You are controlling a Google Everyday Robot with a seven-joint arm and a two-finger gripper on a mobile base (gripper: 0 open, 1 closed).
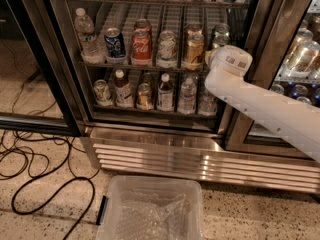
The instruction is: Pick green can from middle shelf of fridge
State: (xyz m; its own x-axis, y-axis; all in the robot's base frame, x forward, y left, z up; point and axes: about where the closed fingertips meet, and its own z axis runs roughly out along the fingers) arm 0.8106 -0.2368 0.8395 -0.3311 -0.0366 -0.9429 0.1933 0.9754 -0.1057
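The fridge (150,149) stands with its left glass door open. The middle shelf (145,64) holds a water bottle, a blue can, red cans, a white-and-green can and a gold can (194,50). The dark green can (219,34) stands at the shelf's right end; only its silver top and upper body show. My gripper (218,53) is at that right end, right in front of the green can and beside the gold can. It is hidden behind the white wrist housing (231,60). The white arm comes in from the lower right.
The lower shelf (150,109) carries small bottles and cans. A clear plastic bin (150,211) with bubble wrap sits on the floor in front of the grille. Black cables (35,184) lie at the left. The open door (35,99) stands left. The right door frame (270,44) is close to the arm.
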